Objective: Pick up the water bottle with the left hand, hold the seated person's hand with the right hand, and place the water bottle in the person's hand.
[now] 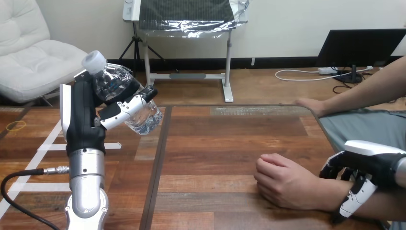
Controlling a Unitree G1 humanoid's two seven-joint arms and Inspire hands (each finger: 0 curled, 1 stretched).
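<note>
A clear water bottle (116, 85) with a white cap is held tilted, cap up and to the left, well above the left part of the wooden table (215, 148). My left hand (81, 120) is shut on it, fingers wrapped across its middle. The person's hand (282, 184) rests on the table at the lower right as a loose fist, knuckles down. My right hand (371, 160) sits over that arm's wrist, its thumb lying across the near side and its fingers curled down on the far side.
The person's other hand (311, 106) rests flat at the table's far right edge. White tape lines (48, 143) cross the table's left part under my left arm.
</note>
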